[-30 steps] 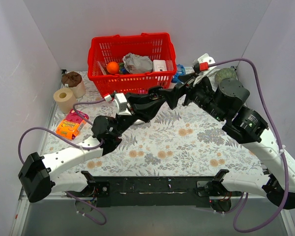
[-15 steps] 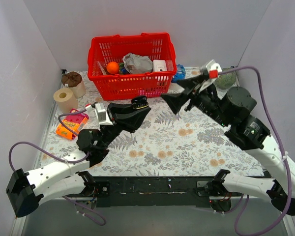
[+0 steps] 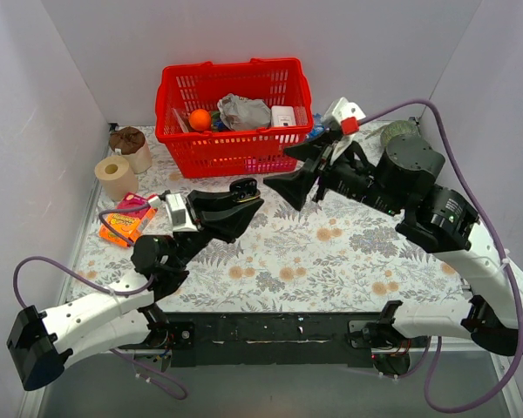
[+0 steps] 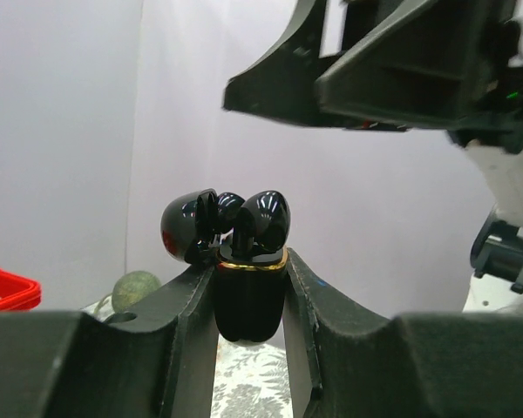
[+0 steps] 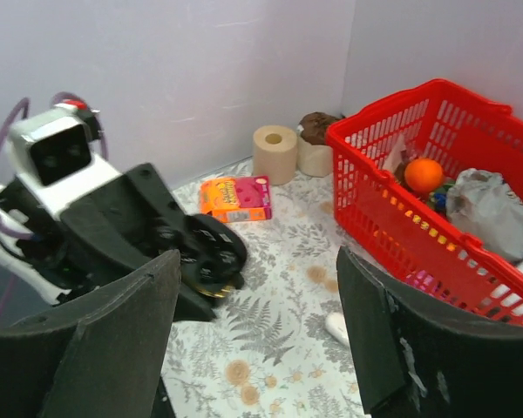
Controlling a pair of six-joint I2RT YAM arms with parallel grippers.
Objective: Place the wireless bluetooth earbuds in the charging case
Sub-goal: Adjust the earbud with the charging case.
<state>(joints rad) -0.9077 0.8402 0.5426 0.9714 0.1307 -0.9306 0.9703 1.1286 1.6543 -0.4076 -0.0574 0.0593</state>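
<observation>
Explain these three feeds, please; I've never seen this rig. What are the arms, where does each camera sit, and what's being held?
The left arm and right arm are robot arms bolted at the near edge of a floral-covered table, each ending in a two-finger gripper. The top view looks down from behind them; the other two cameras ride on the wrists. The left gripper is shut on the charging case, lid open, an earbud standing in it. The right gripper is open and holds nothing. On the table sit a red basket, a paper roll and an orange snack box.
</observation>
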